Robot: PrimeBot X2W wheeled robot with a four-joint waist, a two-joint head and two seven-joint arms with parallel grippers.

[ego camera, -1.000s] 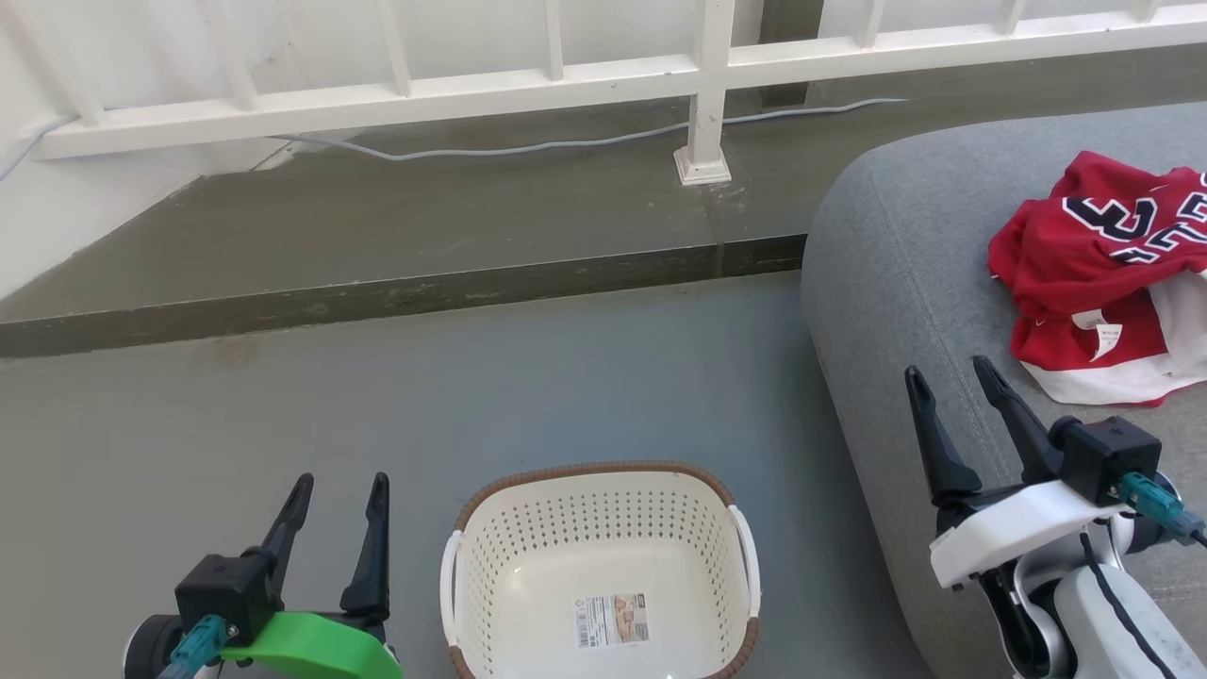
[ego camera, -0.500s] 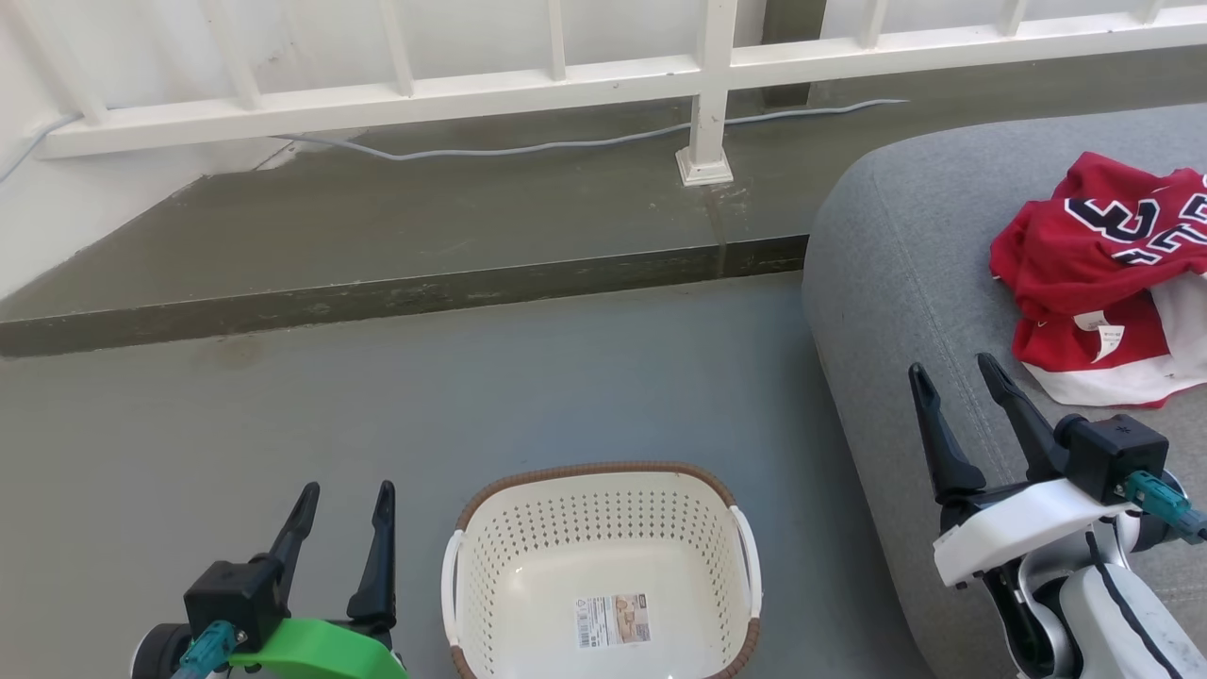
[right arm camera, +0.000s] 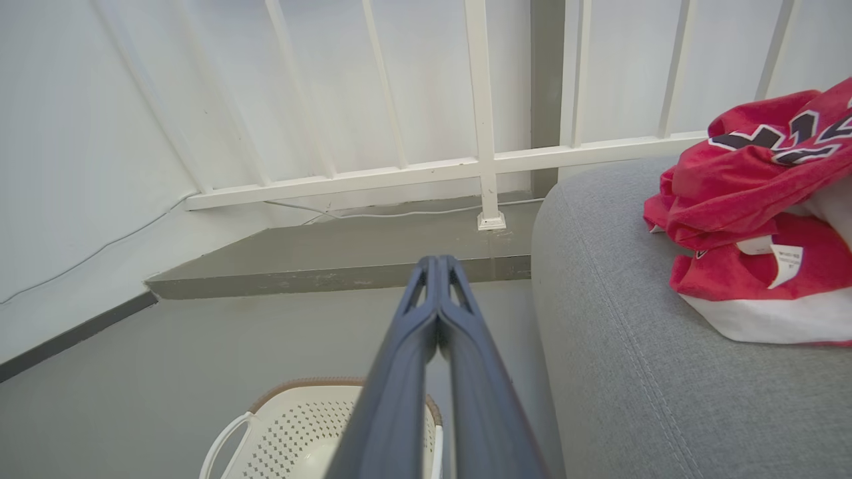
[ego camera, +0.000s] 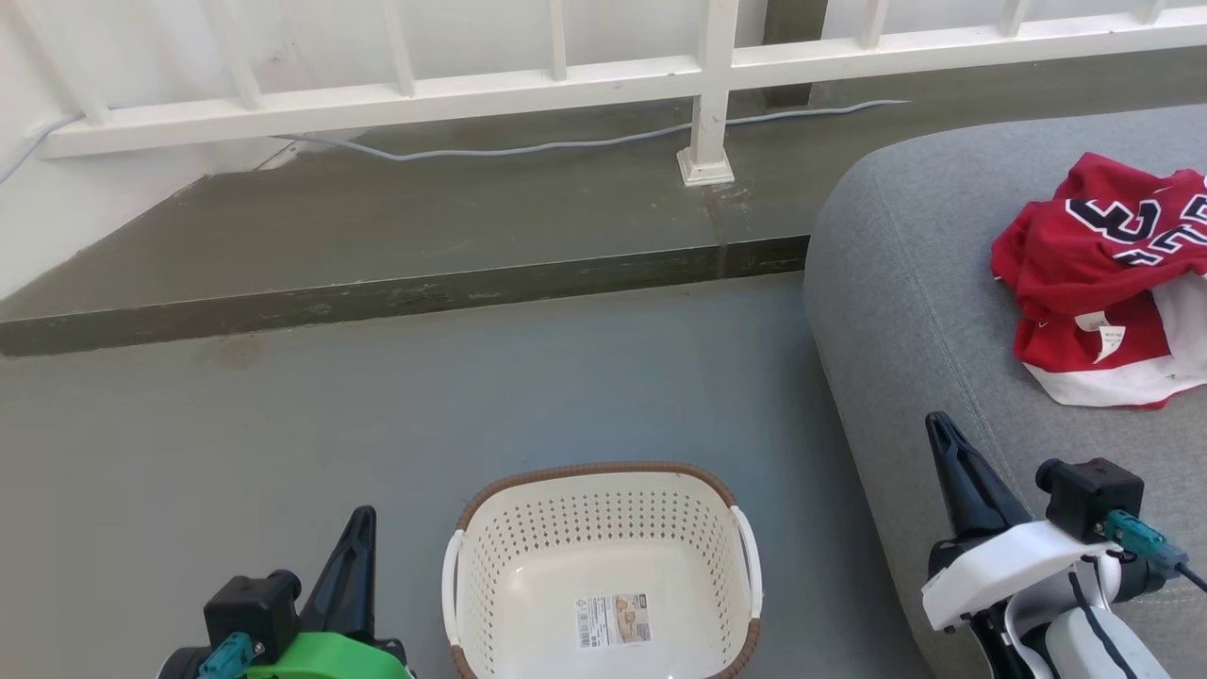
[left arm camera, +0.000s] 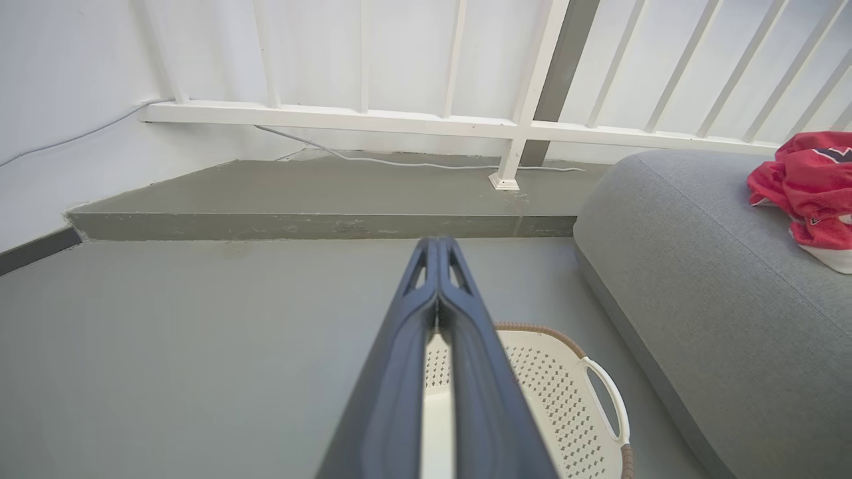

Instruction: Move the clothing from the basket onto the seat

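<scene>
Both hands closing with the transfer apparently done. Nearest the robot, the left hand [ego camera: 359,521] and right hand [ego camera: 937,424], spread open half a second earlier, now have their fingers clenched together on nothing and sit slightly lower in the head view. Between them the cream laundry basket [ego camera: 603,470] stands on the floor [ego camera: 566,377], empty apart from a label [ego camera: 613,620] on its bottom. Beyond it, the red jersey lies heaped on the grey seat cushion [ego camera: 905,283], well in from its left edge. Farthest stands the white railing [ego camera: 566,80]. Judged complete; the closure reads as a return to rest.
</scene>
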